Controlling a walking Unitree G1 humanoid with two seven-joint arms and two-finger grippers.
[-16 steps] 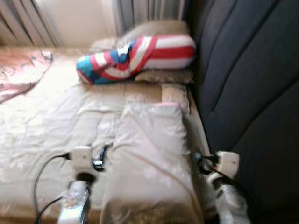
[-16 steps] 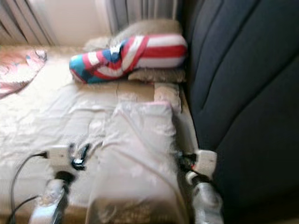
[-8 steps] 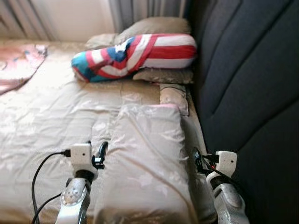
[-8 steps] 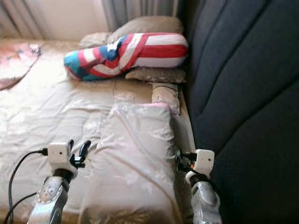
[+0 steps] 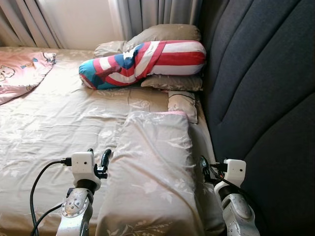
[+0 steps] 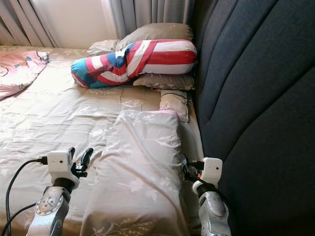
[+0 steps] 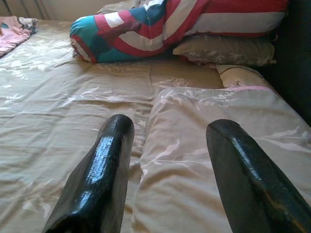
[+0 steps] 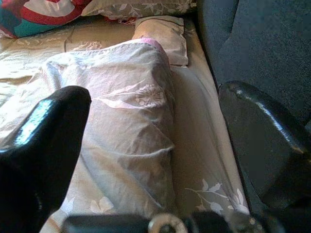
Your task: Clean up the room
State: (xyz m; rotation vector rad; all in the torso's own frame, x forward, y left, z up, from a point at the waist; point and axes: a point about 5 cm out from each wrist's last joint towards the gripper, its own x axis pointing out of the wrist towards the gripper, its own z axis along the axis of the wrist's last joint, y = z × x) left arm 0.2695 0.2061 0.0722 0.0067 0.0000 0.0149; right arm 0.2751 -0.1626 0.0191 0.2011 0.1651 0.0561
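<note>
While it lies lengthwise on the bed, the long beige pillow (image 5: 155, 172) sits between the two arms, its far end edged with a thin pink strip and its near end reaching the lower edge of the eye views. Its right side runs close along the mattress edge, leaving just a narrow strip of sheet between it and the dark padded headboard (image 5: 261, 88). Its left side borders a wide stretch of wrinkled beige sheet (image 5: 49, 128).

The left gripper (image 5: 97, 160) hovers just beside the pillow's left edge, fingers (image 7: 104, 170) spread apart with nothing between them; in the left wrist view one finger lies over the sheet and the other over the pillow. The right gripper (image 6: 185, 169) sits in the narrow gap between the pillow's right edge and the headboard, its fingers (image 8: 252, 126) also spread wide and empty, straddling the pillow's right flank and the strip of sheet.

Beyond the pillow's far end lies a small pale cushion (image 5: 182, 104), tucked near the headboard. Farther on, a red, white and blue striped bolster (image 5: 142, 64) rests across the bed on top of a flat beige pillow (image 5: 172, 82), with another beige pillow (image 5: 165, 33) behind it against grey curtains (image 5: 155, 12). At the far left, a pink blanket (image 5: 22, 73) with cartoon prints drapes over the sheet, well apart from both grippers. A black cable (image 5: 42, 179) loops from the left wrist over the sheet.
</note>
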